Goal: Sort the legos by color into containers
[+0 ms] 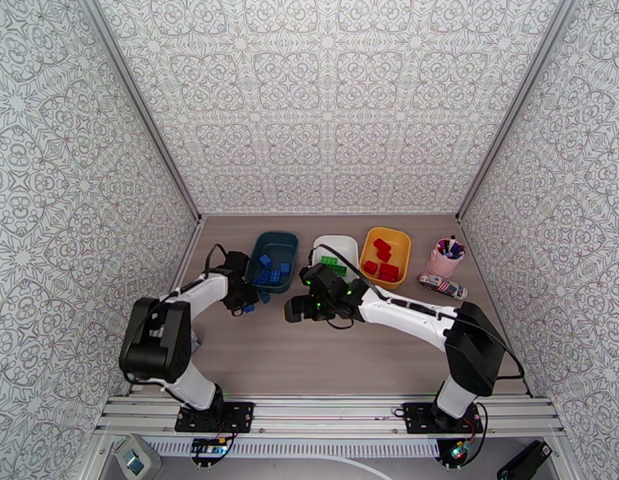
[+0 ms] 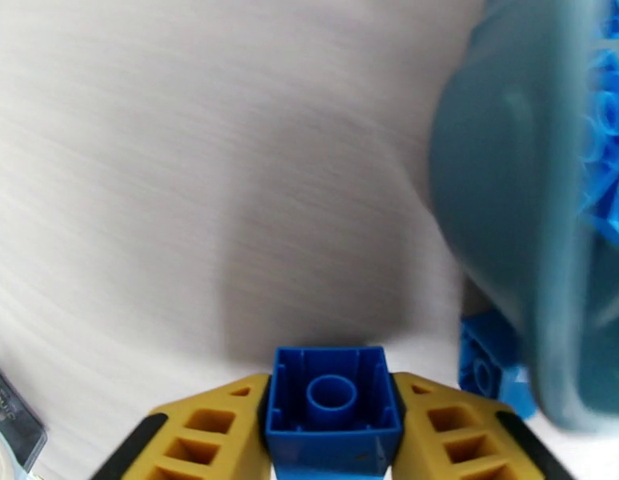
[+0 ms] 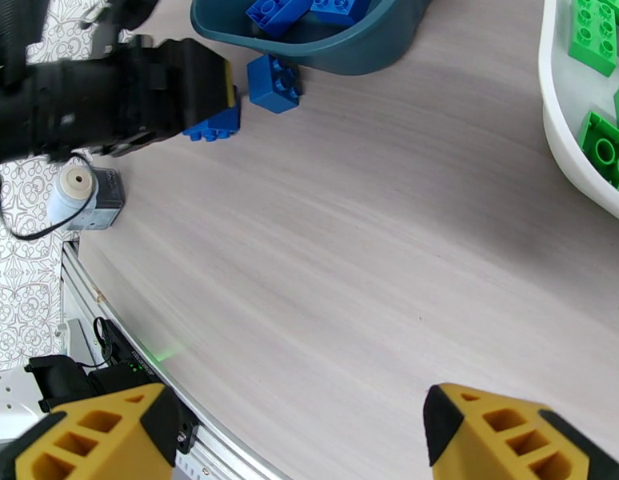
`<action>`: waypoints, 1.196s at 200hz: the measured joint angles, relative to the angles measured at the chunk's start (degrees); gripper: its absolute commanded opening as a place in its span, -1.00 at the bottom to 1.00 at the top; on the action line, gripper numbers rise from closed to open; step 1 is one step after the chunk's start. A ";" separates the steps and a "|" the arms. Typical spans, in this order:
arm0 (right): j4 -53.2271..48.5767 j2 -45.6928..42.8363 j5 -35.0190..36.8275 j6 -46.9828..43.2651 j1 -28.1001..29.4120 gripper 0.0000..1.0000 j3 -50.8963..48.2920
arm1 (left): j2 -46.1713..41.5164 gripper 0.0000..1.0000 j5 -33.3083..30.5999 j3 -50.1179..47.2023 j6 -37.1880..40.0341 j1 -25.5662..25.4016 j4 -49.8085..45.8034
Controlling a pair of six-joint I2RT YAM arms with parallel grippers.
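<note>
Looks nearly done. The left gripper (image 2: 332,398) clamps a blue brick (image 2: 333,430) (a spare brick (image 3: 273,82) waits beside the teal tub (image 3: 373,43)); the right gripper (image 3: 297,418) gapes, empty.

Place: we take this for a robot test cell in a lab, not a home or a shop.
Walls: we see patterned panels (image 1: 333,98) closing the left, right and far sides, held by metal posts (image 1: 145,114).
Work surface: we see a bare wood-look tabletop (image 1: 325,354).
Near edge: we see an aluminium rail (image 1: 325,414) with a left arm (image 1: 161,338) and a right arm (image 1: 437,318) bolted to it, and loose cables (image 1: 479,435) by the mounts.
Props: we see plastic containers (image 1: 271,235) of toy legos (image 1: 381,246) in a far row, and a pink cup (image 1: 442,266) of pens at the far right.
</note>
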 measured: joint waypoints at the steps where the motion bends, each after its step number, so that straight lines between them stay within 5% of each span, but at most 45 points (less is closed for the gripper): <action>1: 0.00 0.02 0.00 0.00 0.00 0.68 0.00 | -0.13 -0.24 0.00 -0.09 -0.02 -0.02 0.00; 82: -2.97 0.04 2.08 -1.05 -0.33 0.67 1.09 | -15.04 -0.29 1.46 -5.99 -3.93 -3.37 -2.80; 130: -4.20 -2.93 3.58 -1.55 -2.01 0.67 0.63 | -13.86 -0.24 2.89 5.68 -4.11 -3.50 -6.36; 174: -4.52 -6.21 4.76 -1.51 -2.71 0.67 -0.74 | -3.26 0.43 3.02 21.84 -2.91 -3.65 -6.27; 239: -4.72 -8.48 5.64 -1.51 -4.24 0.71 -4.46 | -2.91 0.58 1.62 20.37 -2.84 -6.56 -7.15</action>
